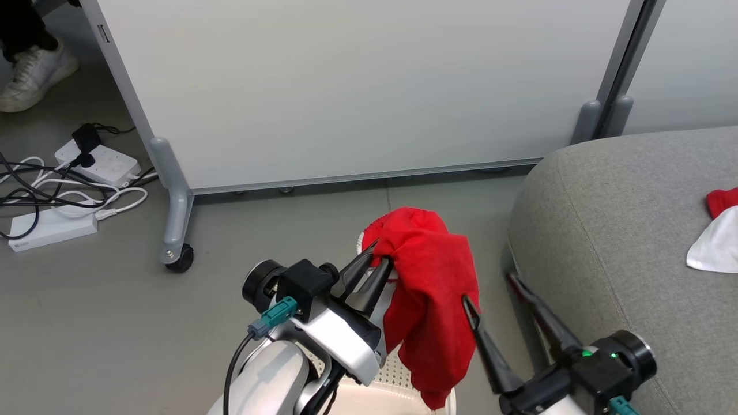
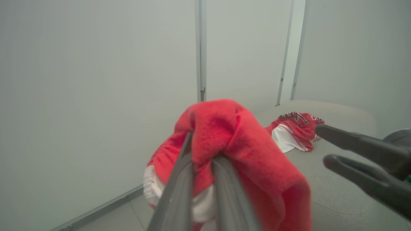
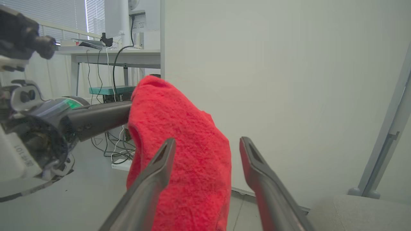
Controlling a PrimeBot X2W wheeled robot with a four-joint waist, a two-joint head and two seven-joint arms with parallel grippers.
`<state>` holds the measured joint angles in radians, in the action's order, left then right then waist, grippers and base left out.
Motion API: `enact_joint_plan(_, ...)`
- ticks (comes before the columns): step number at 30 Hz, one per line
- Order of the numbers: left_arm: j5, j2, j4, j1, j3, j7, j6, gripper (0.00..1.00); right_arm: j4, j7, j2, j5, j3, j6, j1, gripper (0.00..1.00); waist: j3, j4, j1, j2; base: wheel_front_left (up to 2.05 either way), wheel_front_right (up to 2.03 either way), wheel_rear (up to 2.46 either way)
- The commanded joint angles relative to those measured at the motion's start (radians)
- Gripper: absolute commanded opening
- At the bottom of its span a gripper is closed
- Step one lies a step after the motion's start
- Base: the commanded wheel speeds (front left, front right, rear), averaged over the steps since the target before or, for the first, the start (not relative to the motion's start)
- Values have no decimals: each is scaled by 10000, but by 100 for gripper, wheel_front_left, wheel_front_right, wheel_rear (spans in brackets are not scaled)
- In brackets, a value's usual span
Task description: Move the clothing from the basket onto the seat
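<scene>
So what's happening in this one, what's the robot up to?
The left gripper is shut on a red garment, holding it up above the basket. The right gripper is open right beside it, not closed on it. Another red and white garment already lies on the grey seat to the robot's right.

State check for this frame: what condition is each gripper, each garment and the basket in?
Left gripper: shut on the red garment.
Right gripper: open, holding nothing.
Red garment: lifted, hanging above the basket.
Second garment: lying on the seat.
</scene>
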<state>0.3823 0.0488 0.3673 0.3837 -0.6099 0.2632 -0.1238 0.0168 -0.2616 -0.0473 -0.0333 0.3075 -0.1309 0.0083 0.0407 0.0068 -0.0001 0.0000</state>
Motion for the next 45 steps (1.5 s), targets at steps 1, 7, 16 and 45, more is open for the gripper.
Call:
enact_joint_plan(1, 243, 36, 117, 197, -157, 14, -50, 0, -222, -58, -61, 71, 293, 1, 106, 100, 3, 31, 1, 0, 0, 0, 0)
enact_joint_plan(7, 759, 34, 299, 457, -676, 12, 58, 0, -906, -58, -59, -340, 781, 1, 44, 100, 26, 83, 1, 0, 0, 0, 0)
enact_joint_plan(16, 1165, 37, 237, 669, -1540, 14, 258, 0, -1466, -58, -58, -359, 846, 1, -170, 100, 73, 214, 1, 0, 0, 0, 0)
enact_joint_plan(45, 1818, 51, -54, 931, -3425, -218, 358, 0, -2300, -58, -56, -717, 132, 1, -807, 0, 2, 558, 1, 0, 0, 0, 0)
